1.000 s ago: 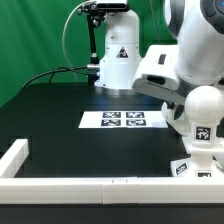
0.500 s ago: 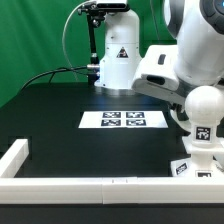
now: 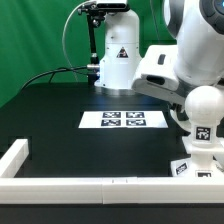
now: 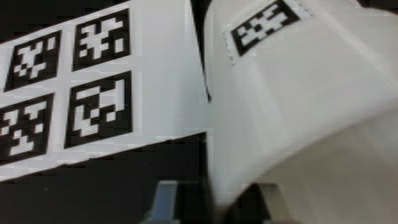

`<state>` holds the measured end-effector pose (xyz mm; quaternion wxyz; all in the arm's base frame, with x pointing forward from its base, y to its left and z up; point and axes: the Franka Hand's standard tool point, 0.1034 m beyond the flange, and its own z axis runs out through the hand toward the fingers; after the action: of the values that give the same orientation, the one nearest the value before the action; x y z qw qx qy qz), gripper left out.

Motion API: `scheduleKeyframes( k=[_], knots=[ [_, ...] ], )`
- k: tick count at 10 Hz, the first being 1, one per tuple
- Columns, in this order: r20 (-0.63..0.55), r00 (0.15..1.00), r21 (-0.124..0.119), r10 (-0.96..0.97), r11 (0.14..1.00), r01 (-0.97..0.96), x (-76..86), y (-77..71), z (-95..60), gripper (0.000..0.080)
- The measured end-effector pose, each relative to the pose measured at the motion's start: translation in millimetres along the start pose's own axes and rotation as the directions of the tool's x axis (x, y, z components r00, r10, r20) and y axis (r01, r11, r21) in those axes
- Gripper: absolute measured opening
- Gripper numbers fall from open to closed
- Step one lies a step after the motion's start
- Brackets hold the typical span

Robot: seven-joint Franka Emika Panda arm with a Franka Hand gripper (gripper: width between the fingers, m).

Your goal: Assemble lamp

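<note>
From the exterior view the white part at the gripper has shifted right since the earliest picture; the arm (image 3: 190, 50) stays bent low at that view's right, and the bulb (image 3: 203, 105) sits atop the base (image 3: 200, 160) by the counter's (image 3: 60, 110) front wall. The fingers are hidden there.

At the wrist, a white tagged part (image 4: 302, 120) fills the frame beside the marker board (image 4: 89, 85); the fingers' (image 4: 169, 198) spread cannot be told.

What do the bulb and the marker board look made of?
Bulb: likely moulded plastic, smooth white with a soft sheen, printed tag stuck below it. Marker board: thin flat matte white sheet, card or plastic, can't tell which; black tags printed on it.
</note>
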<state>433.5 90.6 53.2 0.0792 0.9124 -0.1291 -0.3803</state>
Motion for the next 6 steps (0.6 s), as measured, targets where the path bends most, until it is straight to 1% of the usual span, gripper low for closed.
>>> scheduleKeyframes(
  k=[1,2,3,4,5,6],
  knots=[
    [0.002,1.000,-0.018,-0.021,1.000,0.021,-1.7,1.1,0.3,0.0035],
    [0.032,0.997,-0.040,-0.070,0.997,0.071,-7.2,7.6,-1.1,0.0035],
    [0.055,0.994,-0.073,-0.093,0.993,0.097,-11.2,16.0,-5.2,0.0035],
    [0.089,0.984,-0.109,-0.153,0.981,0.163,-15.9,27.0,-10.9,0.0035],
    [0.119,0.973,-0.134,-0.198,0.968,0.213,-17.6,39.1,-18.1,0.0035],
    [0.140,0.964,-0.224,-0.224,0.942,0.251,-17.4,50.0,-23.5,0.0035]
  ],
)
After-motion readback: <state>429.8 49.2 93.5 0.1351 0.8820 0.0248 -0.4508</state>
